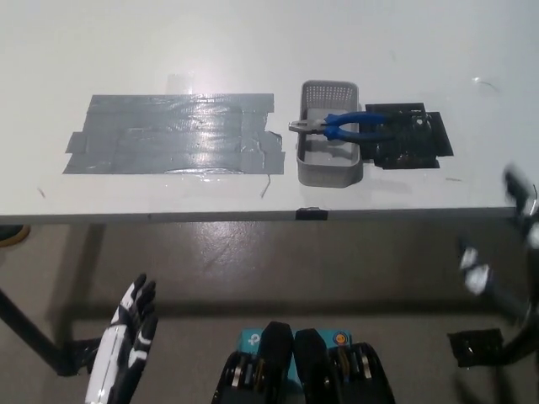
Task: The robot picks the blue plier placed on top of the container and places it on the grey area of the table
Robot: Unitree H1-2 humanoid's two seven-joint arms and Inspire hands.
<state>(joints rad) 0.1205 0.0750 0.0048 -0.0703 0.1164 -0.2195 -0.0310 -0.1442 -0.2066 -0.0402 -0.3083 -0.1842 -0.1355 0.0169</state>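
Plier (341,126) blue-handled, lying across grey container (329,160) rim, jaws toward 9 o'clock | grey area (173,135) at container's 9 o'clock | left hand (126,341) at 7 o'clock, empty, fingers spread | right hand (505,282) at 4 o'clock, blurred, grip unclear

Bright overhead light glares off the grey taped area (173,135) (quite shiny); the right edge smears with motion blur.

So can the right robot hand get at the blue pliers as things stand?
Probably yes: the blue pliers lie exposed across the grey basket rim, nothing above them. The right robot hand, blurred at the right edge, sits nearest.
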